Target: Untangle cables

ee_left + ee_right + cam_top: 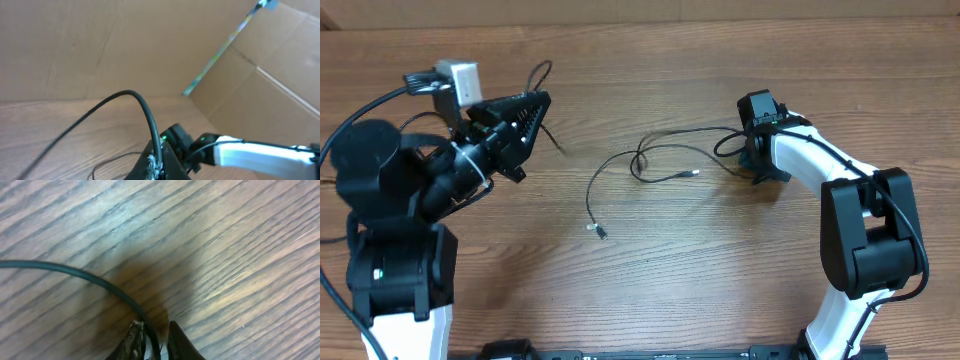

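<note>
Thin black cables (650,160) lie looped in the middle of the wooden table, with one silver plug tip (601,232) near the front and another (695,172) to the right. My left gripper (542,100) is lifted off the table at the left and shut on a cable (135,97), which arches up out of its fingers (159,165). My right gripper (758,160) points down at the table on the loops' right end. A cable (75,271) runs between its fingers (156,340), which stand slightly apart, with a gap on the right side.
A cardboard wall (100,45) stands behind the table. The right arm's white link (250,152) shows in the left wrist view. Bare wood (670,290) lies in front of the cables.
</note>
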Tool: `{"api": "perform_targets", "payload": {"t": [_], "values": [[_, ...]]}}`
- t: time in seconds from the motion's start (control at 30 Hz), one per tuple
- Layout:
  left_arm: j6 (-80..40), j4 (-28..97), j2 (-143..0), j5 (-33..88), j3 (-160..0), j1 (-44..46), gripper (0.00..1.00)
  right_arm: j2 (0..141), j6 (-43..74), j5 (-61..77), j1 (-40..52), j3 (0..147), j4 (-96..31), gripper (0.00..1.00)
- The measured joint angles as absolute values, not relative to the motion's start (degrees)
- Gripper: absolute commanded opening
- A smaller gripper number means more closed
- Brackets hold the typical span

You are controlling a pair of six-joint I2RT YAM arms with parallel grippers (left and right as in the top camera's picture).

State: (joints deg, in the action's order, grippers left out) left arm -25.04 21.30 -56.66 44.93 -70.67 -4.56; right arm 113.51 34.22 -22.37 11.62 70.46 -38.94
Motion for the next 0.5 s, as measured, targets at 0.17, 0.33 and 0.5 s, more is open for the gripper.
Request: {"api": "perform_targets", "payload": {"t": [0.17,0.33,0.5], "values": [[-28.80,22.41,-55.99,44.95,-70.67,-4.56,0.04,113.49,34.26,-23.24,11.57,70.06,-38.04,0.15],[-31.48,26.17,-56.03,45.17,-70.72,-4.54,0.04,113.49,34.22,-23.38,11.57,70.06,-38.06,0.16],[-31.53,41.19,-56.47,41.63,-70.98,-4.56,0.04,113.49,34.24,-23.40,11.55,70.06,-38.11,0.16]]}}
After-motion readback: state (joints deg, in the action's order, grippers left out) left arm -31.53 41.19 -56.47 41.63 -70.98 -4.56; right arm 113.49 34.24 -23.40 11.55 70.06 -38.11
